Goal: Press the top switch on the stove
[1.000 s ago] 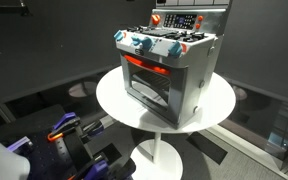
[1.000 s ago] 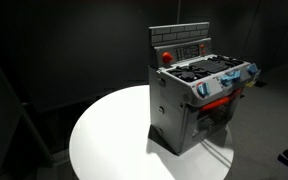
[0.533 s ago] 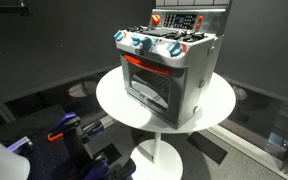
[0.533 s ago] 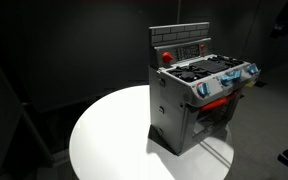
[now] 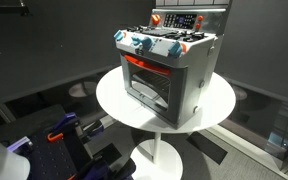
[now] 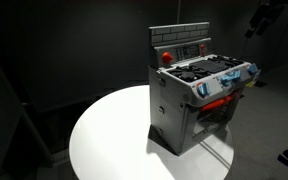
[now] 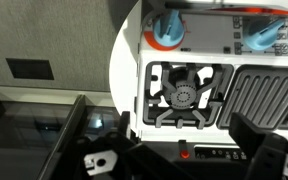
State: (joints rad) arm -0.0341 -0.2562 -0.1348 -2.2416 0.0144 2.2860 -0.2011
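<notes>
Entering an exterior view high above the stove (image 6: 194, 95), the gripper (image 6: 263, 16) nears its back-panel red switch (image 6: 166, 57), claw wide open and empty; the stove sits on the white table (image 6: 104, 135).

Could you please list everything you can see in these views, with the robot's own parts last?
stove: one, silver-grey with a red-trimmed oven door, upright on the table
knobs: several, blue and red-orange, along the stove's front edge
red button: at least one, red, on the raised back panel
burner grate: one clearly shown, dark grey, on the stove top below the wrist camera
table: one, white, round, under the stove
gripper: one, dark, open, above the stove top with nothing between its fingers
</notes>
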